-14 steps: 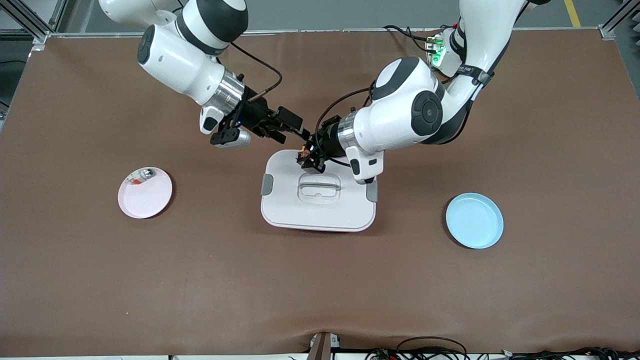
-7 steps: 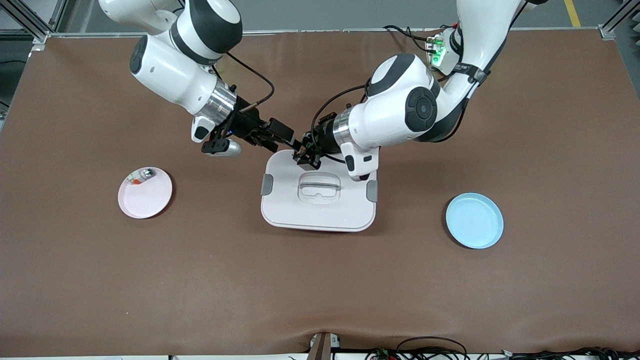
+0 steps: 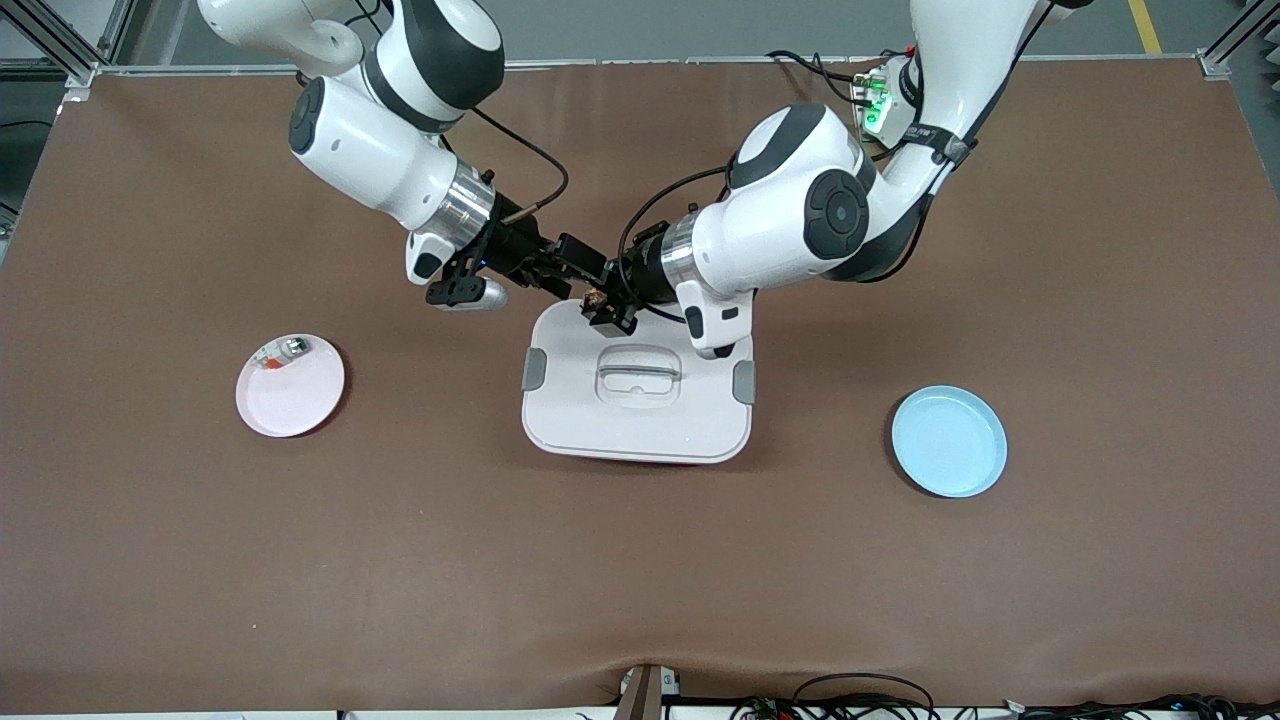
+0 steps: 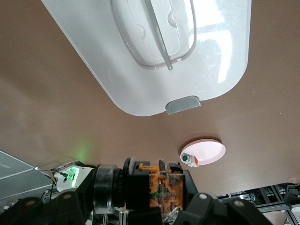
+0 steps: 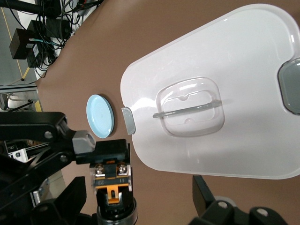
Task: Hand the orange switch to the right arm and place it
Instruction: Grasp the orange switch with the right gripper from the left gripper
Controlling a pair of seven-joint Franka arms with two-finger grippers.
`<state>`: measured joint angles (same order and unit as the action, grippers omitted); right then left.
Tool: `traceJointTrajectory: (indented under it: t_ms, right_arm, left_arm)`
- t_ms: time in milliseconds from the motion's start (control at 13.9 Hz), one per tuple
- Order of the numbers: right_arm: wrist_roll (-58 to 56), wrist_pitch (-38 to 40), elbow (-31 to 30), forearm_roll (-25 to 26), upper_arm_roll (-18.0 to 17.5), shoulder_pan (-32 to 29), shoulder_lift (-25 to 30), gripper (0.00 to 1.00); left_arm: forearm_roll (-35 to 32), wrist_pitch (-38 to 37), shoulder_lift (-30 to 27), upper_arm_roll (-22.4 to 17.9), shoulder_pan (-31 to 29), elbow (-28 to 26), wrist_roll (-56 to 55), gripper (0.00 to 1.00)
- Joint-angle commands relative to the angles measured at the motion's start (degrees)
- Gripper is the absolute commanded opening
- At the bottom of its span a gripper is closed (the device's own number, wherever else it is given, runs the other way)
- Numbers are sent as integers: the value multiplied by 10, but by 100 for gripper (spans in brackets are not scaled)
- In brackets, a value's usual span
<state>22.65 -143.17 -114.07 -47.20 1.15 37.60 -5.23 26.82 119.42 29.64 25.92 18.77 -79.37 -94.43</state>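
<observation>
Fingers of the left gripper pinch the orange switch in mid-air, above the edge of the white lidded box nearest the robots. In the right wrist view the switch shows as a small black block with an orange tab and two screws, sitting between that arm's own spread fingers. The right gripper meets the left one head-on over the box, its jaws wide and not yet closed on anything.

Judging by this, the handover is about to happen. To do it well, the right jaws should close squarely on the free black sides of the switch, clear of the left fingers, and the left should let go only once that hold is firm.

A pink plate with a small silver part lies toward the right arm's end of the table; a blue plate lies toward the left arm's end.
</observation>
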Motion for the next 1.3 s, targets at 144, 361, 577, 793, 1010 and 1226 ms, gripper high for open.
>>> traceJointTrajectory:
  t_ms: [144,361,577,793,1010,1226]
  right_arm:
    - [-2,-5,5,-15,0,4,-4,100]
    - [-1,-5,14,-15,0,6,-8,66]
    - [-1,-6,19,-16,-1,9,-13,59]
    - [-1,-6,25,-16,-1,11,-20,51]
    - [-2,-6,32,-16,-1,13,-23,15]
    - [-3,-5,32,-16,-1,13,-23,0]
  left_arm:
    - [10,-1,2,-1,5,14,-8,0]
    - [10,-1,2,-1,5,16,-8,0]
    - [10,-1,2,-2,5,18,-8,0]
    - [10,-1,2,-2,5,18,-8,0]
    - [10,-1,2,-2,5,19,-8,0]
    - [10,-1,2,-2,5,19,-8,0]
